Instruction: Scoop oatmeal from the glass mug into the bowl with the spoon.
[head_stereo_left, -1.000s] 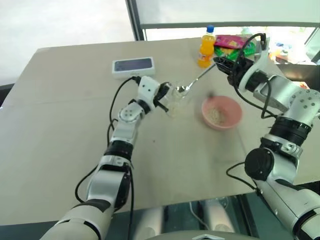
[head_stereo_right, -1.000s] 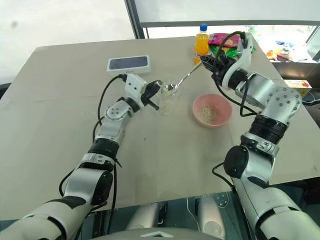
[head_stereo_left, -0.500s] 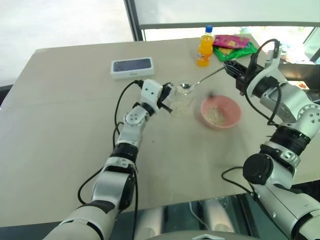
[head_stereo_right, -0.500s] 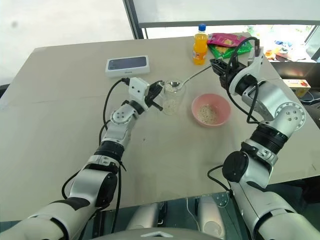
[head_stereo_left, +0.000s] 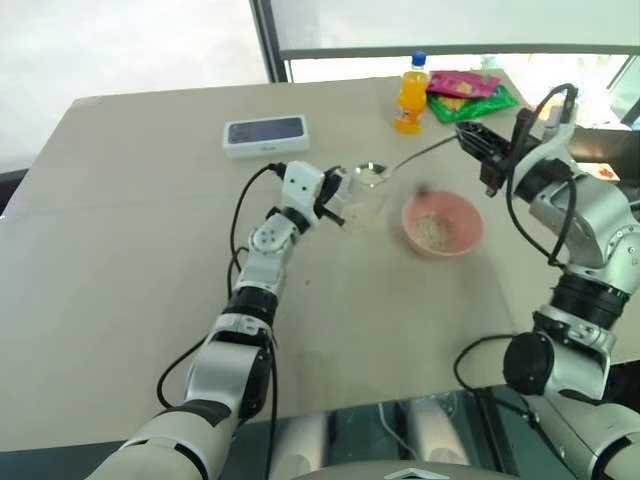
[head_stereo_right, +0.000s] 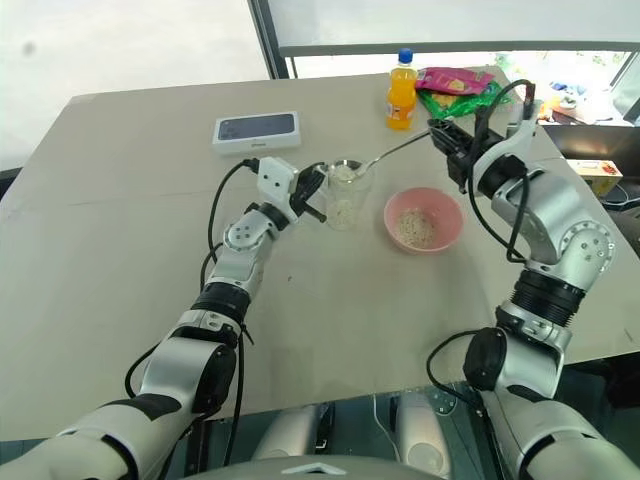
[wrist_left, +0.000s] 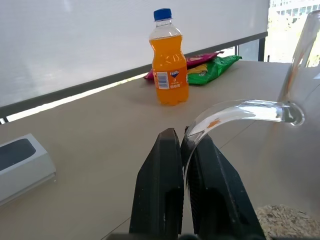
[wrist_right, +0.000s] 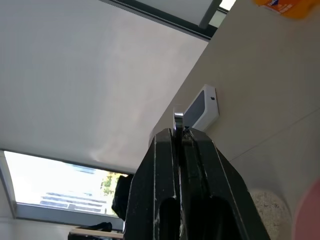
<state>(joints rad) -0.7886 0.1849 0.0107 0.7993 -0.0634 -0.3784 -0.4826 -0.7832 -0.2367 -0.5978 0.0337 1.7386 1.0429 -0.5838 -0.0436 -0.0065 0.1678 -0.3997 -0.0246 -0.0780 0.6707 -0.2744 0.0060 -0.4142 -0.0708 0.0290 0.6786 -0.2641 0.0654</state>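
— Nearest the robot, what was the left gripper (head_stereo_right: 312, 194) doing?

— Its fingers were pinched on the handle of the glass mug (head_stereo_right: 345, 195), steadying it on the table (head_stereo_right: 120, 280). The left wrist view showed the clear handle clamped between them, with oatmeal (wrist_left: 290, 220) lying in the bottom of the glass.

— And just past that?

— The pink bowl (head_stereo_right: 424, 220) sat just beside the mug, already holding some oatmeal. The right gripper (head_stereo_right: 447, 140), beyond the bowl, was pressed shut on the handle of the spoon (head_stereo_right: 385, 154), whose small bowl rested at the mug's rim.

— How should that scoop have been handled?

— I'd judge the spoon needed to stay level while crossing to the bowl, so flakes didn't slide off, and the mug had to be kept upright. The orange bottle (head_stereo_right: 402, 90), snack packets (head_stereo_right: 455, 88) and white box (head_stereo_right: 257, 130) stood farther back, well apart.
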